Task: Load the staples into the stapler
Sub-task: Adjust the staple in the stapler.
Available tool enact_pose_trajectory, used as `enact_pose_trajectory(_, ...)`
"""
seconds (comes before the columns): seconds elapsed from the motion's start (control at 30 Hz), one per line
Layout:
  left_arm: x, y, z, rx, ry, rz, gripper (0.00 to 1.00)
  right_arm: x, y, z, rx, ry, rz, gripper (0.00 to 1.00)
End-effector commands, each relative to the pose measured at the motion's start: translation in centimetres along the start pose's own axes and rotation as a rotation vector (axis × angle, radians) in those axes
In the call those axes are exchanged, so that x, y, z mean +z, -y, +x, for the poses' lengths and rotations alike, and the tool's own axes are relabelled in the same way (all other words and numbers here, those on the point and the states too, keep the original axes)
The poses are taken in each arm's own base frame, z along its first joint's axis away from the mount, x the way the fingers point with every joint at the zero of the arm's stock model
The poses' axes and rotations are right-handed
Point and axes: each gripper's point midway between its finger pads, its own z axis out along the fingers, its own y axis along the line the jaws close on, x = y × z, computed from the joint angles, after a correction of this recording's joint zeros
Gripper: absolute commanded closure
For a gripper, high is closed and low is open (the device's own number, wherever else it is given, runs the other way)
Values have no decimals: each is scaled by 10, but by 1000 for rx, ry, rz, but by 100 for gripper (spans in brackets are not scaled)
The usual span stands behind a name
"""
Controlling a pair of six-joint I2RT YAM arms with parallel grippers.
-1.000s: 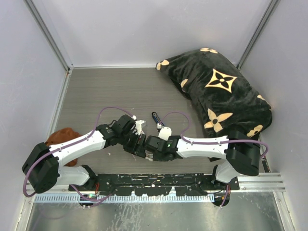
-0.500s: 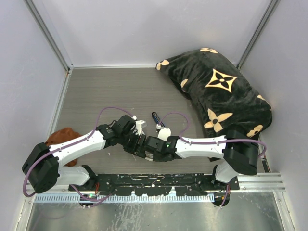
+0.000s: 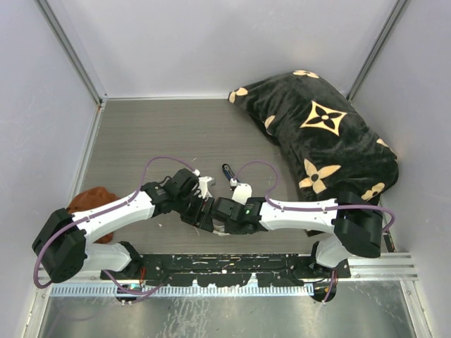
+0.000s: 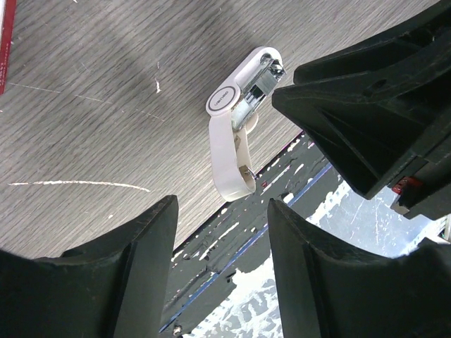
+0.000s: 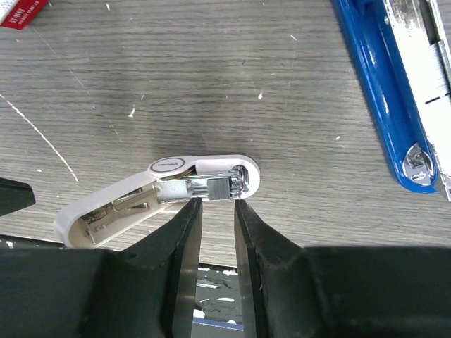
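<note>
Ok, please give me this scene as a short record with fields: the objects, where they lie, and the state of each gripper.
blue stapler: on the table, silver channel showing
white hinged piece: lies open, apart from the blue stapler
staples: small grey block in the white hinged piece's open end
right gripper: jaws narrowly apart, tips at the staples; grip unclear
left gripper: open, empty, pointing toward the white hinged piece
red-and-white box: only a corner shows

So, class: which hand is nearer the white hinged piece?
Right. The right hand is at the white hinged piece, fingertips almost on it; the left hand hangs farther back, facing it.
</note>
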Motion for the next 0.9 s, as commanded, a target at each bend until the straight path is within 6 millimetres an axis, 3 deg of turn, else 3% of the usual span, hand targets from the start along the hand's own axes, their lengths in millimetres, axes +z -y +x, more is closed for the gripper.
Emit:
enact_pose_trajectory(0.0, -5, 8, -11, 40, 30, 15, 44, -11, -9, -21, -5, 65, -20, 68)
enact_pose_trajectory(0.87, -5, 9, -10, 40, 24, 21, 43, 16, -9, -7, -69, -2, 14, 69)
